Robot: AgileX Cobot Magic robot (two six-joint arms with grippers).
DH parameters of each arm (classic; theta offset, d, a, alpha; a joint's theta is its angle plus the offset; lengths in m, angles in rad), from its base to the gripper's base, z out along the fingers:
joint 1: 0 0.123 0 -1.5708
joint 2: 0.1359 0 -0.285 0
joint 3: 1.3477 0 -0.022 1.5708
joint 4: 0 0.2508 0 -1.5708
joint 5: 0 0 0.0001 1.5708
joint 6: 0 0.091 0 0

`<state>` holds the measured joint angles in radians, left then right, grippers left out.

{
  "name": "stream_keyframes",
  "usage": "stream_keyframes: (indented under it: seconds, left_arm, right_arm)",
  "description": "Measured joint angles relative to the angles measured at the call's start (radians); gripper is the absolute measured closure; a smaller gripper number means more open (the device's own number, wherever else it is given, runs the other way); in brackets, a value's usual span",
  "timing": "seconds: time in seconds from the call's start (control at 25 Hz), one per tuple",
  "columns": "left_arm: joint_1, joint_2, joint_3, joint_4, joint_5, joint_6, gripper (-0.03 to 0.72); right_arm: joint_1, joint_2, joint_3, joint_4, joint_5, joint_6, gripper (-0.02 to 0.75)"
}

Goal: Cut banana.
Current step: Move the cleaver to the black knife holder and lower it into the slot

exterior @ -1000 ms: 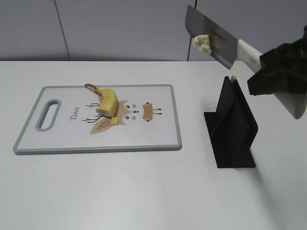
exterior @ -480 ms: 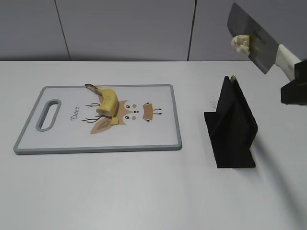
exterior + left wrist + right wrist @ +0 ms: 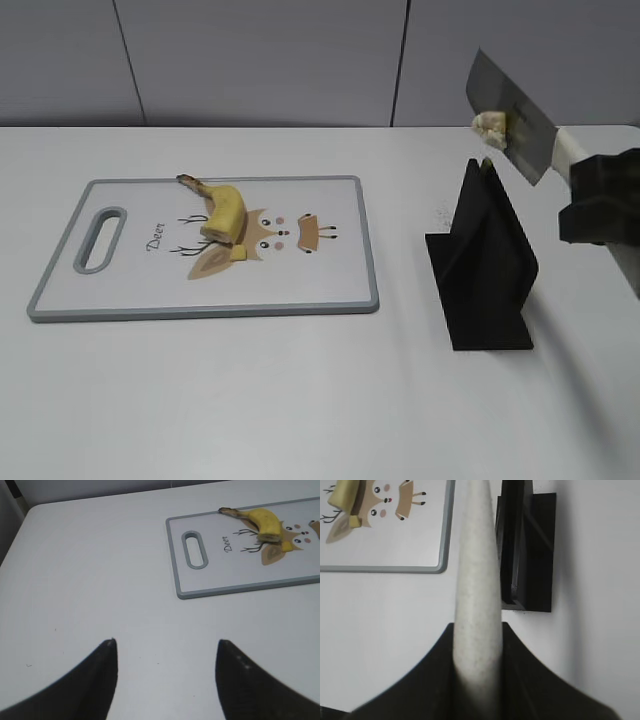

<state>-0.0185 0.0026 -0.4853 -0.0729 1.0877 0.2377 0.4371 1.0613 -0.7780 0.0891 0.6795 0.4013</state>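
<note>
The banana (image 3: 224, 208) lies on the cutting board (image 3: 330, 290), its thin dark stem toward the board's far edge and its flat cut end resting over the printed deer face; a small yellow scrap (image 3: 241, 253) sits just beside that cut end. The board has a grey rim and a handle slot on its left side. Well to the right stands a black knife stand (image 3: 482, 270) on the white table (image 3: 250, 400). Above the stand the right gripper (image 3: 477, 670) is clamped on the pale handle of a cleaver (image 3: 510, 118), blade tilted up-left (a pale lump of banana (image 3: 492, 126) clings to its flat side). The left gripper (image 3: 165, 680) hovers over bare table near the board, jaws spread apart and empty.
</note>
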Motion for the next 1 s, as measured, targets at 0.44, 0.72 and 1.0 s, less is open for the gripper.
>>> stream_keyframes:
  seconds: [0.44, 0.72, 1.0]
  left_arm:
    - [0.0, 0.0, 0.0, 0.0, -0.001, 0.0, 0.097]
    - [0.0, 0.0, 0.0, 0.0, -0.001, 0.0, 0.097]
    - [0.0, 0.0, 0.0, 0.0, -0.001, 0.0, 0.097]
  right_arm:
    - [0.0, 0.107, 0.0, -0.079, -0.072, 0.045, 0.565]
    - [0.0, 0.158, 0.004, -0.071, -0.073, 0.049, 0.565]
    - [0.0, 0.162, 0.069, -0.07, -0.123, 0.059, 0.565]
